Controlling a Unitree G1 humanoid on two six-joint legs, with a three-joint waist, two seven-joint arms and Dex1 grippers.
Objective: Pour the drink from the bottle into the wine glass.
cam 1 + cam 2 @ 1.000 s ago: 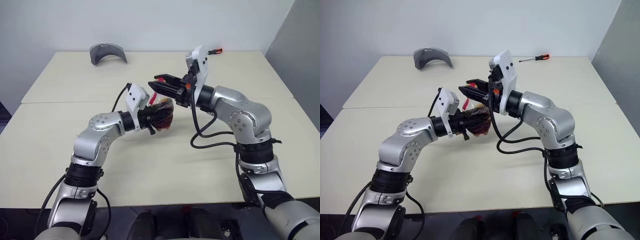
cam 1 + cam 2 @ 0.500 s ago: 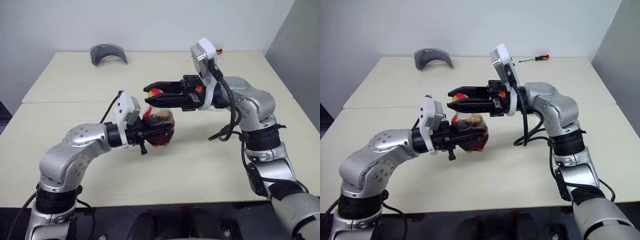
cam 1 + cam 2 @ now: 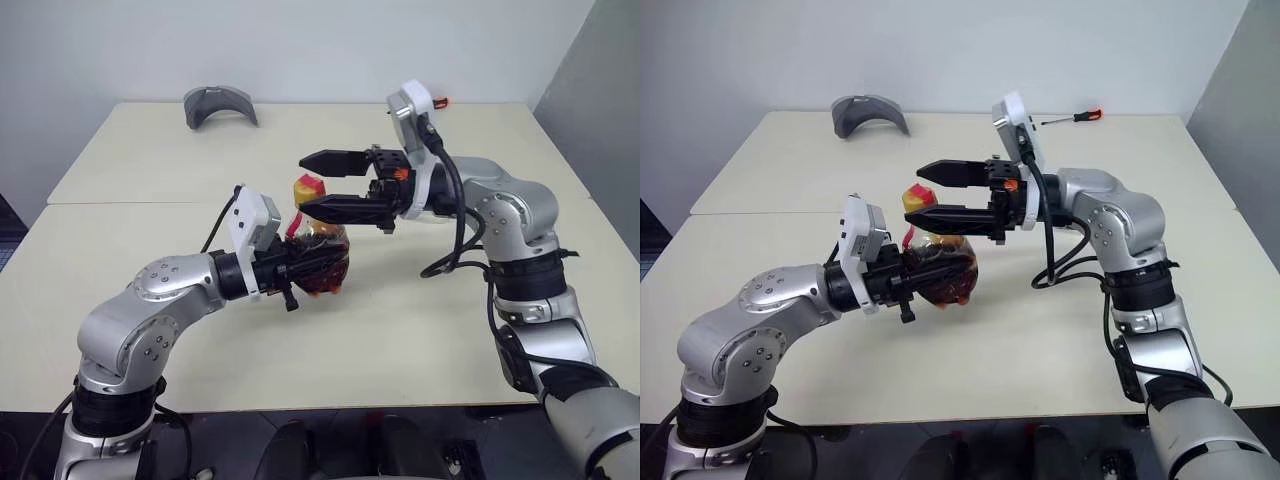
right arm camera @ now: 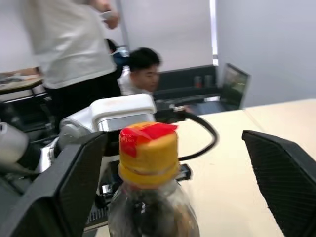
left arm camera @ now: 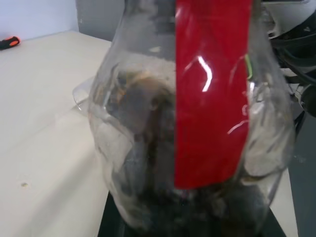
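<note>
Fingers of your right gripper (image 3: 312, 184) have just spread wide around the bottle (image 3: 318, 262) cap (image 3: 308, 188); left gripper (image 3: 300, 268) clamps the body, cap still on

One bottle (image 3: 318, 255) with one yellow cap (image 4: 148, 154) and one red label (image 5: 212, 94). One grey curved piece (image 3: 220, 104) and one screwdriver (image 3: 1072, 117), both well behind the bottle on the worktop (image 3: 400, 330). Two pincers: left (image 3: 300, 268), right (image 3: 322, 183). Two people (image 4: 74, 54) beyond.
</note>
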